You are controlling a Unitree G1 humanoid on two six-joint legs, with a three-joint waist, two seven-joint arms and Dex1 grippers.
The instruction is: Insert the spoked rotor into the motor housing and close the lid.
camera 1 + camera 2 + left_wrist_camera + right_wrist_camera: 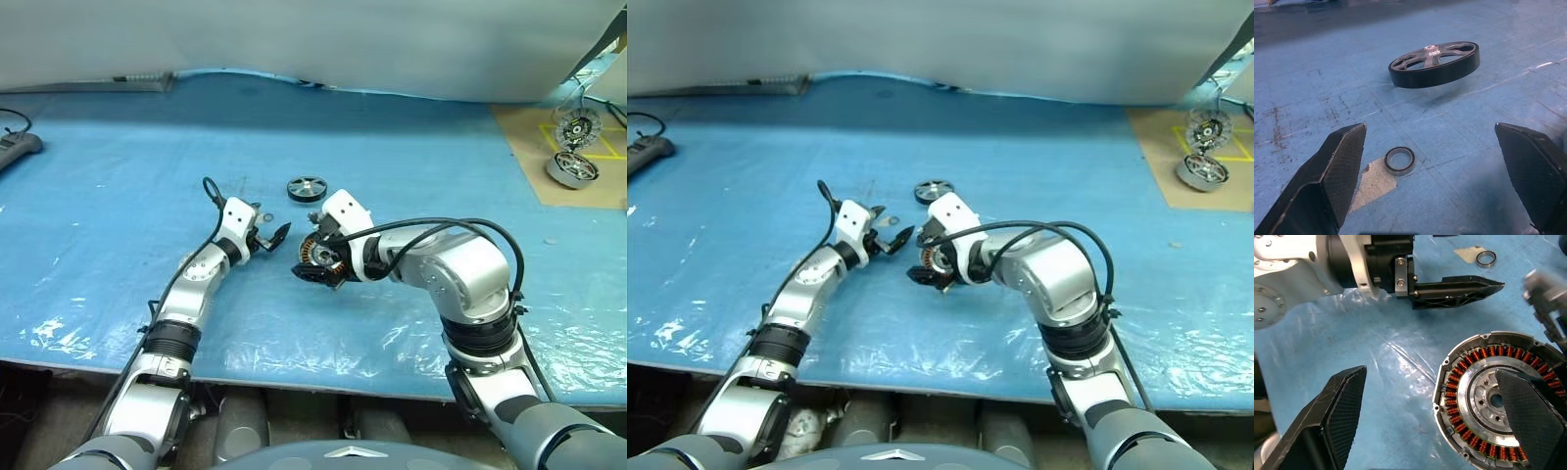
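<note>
At the far left of the bench (98,157), which is covered in blue sheeting, a dark power strip (15,149) lies near the edge. The left gripper (266,238) hangs low over the sheeting (roughly level, aimed toward the middle), its jaws standing wide apart with nothing between them. In the left wrist view a small bearing ring (1399,160) lies flat on the blue surface between the two black fingers (1337,166), touching neither, next to a pale patch of tape. Beyond it sits the spoked rotor (307,188), flat on the bench and untouched, its black rim and silver spokes facing up; it lies just behind the two grippers and apart from both.

To the right of the left gripper is the motor housing (1488,401), resting on the sheeting with its ring of copper windings and silver centre exposed and no rotor in it. The right gripper (315,273) is tilted down over it with its jaws spread wide; in the right wrist view one finger overlaps the housing's centre and the other stands over bare sheeting, so nothing is clamped. I cannot tell whether the finger touches the housing. A blurred grey metal part (1542,293) shows at the housing's far rim.

At the far right, on a brown board (529,147), stands a second silver motor (572,168) with a wheel on a wire stand (577,127) behind it.
</note>
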